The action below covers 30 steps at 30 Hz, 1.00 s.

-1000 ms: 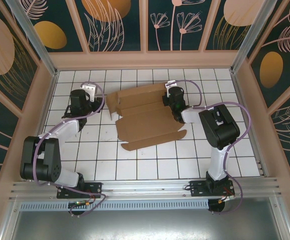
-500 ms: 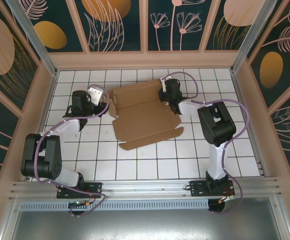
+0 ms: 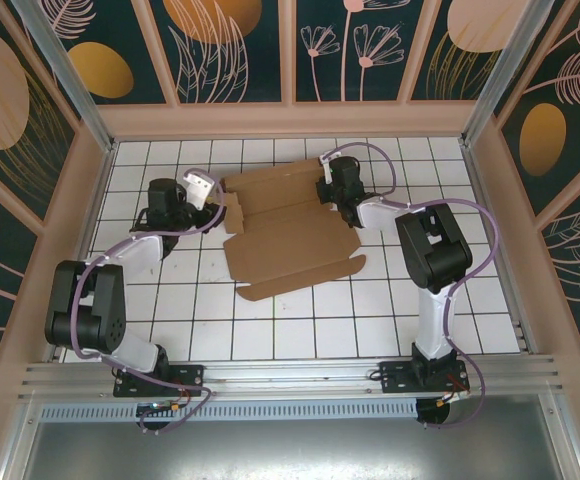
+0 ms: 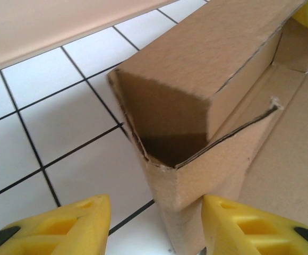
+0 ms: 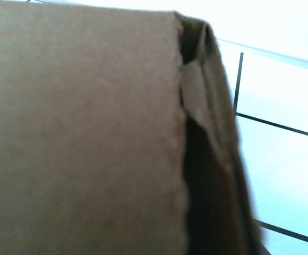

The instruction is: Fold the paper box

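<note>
Straddling the paper box (image 4: 196, 69) corner, left jaws apart; right jaws together, hidden by blurred cardboard.

Near tiles (image 3: 270, 320) lie open — the paper box (image 3: 285, 225) fills centre.

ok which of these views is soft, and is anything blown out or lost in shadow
Right wrist: the paper box sits too close and is blurred, and the white tiles beside it wash out. Left wrist: sharp cardboard edges, with a deep shadow inside the folded corner. Top external: even light, everything sharp.
</note>
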{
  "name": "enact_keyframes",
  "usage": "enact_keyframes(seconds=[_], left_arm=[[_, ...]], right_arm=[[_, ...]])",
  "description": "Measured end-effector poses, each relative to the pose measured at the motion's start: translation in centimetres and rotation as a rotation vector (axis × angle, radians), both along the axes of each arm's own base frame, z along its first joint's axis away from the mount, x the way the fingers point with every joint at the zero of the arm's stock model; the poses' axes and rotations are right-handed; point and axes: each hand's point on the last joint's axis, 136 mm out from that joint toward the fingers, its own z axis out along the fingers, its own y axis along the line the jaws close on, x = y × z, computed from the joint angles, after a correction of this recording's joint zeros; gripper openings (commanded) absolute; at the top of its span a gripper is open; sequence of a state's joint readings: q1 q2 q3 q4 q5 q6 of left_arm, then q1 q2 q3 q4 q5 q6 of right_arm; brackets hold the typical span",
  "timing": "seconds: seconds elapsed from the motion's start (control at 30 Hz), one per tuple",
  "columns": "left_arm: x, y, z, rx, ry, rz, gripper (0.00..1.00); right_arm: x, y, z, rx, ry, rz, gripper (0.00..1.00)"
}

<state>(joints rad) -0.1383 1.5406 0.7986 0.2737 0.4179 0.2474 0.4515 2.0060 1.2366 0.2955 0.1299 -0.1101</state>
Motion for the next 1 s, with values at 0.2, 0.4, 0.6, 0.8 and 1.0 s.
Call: enact_keyframes(seconds=[0.2, 0.4, 0.6, 0.8, 1.0], left_arm=[[0.3, -2.1, 0.3, 0.036, -0.060, -0.003, 0.48], [1.0, -1.7, -0.1, 0.070, -0.090, 0.067, 0.48], [1.2, -1.6, -1.0, 0.092, -0.078, 0.093, 0.47], [1.8, -1.6, -1.9, 0.104, -0.023, 0.139, 0.41], [2.2, -1.3, -2.1, 0.076, 0.056, 0.234, 0.28]], right_arm=[[-0.4, 0.0, 0.0, 0.008, -0.042, 0.003, 0.01], [-1.1, -0.1, 0.0, 0.008, -0.068, -0.001, 0.00], [-1.1, 0.0, 0.0, 0.009, -0.079, -0.001, 0.00], [-1.2, 0.0, 0.0, 0.009, -0.084, -0.002, 0.00], [-1.3, 0.0, 0.0, 0.016, -0.099, -0.002, 0.00]])
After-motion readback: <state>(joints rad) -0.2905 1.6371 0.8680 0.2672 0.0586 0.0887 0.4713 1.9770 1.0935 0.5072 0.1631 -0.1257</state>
